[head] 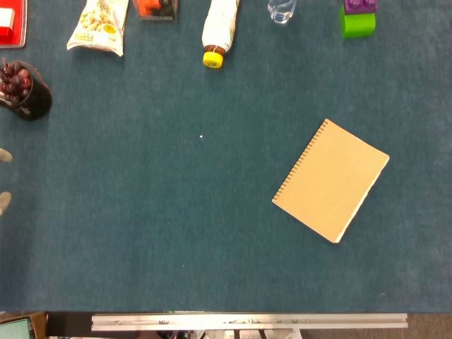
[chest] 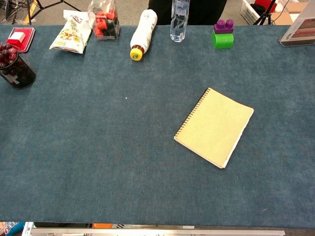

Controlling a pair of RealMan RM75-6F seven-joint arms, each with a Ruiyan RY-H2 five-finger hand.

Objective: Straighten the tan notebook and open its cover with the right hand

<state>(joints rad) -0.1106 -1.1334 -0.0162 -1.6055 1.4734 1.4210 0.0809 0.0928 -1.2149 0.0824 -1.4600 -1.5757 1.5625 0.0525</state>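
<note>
On the table, untouched, the tan notebook (head: 331, 181) lies closed, askew.

We saw the blue surface (head: 141, 233) from almost straight above in the head view, its far edge cropped. The chest view looked from the near side, tilted forward, reaching past the far edge. Both shared the tan notebook (head: 330, 181) and the lying bottle (head: 217, 32).

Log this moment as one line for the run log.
tan notebook: closed, skewed, spiral edge left | robot hands: fingertips just in view at the head view's left edge | straightening: not started | cover: shut
</note>
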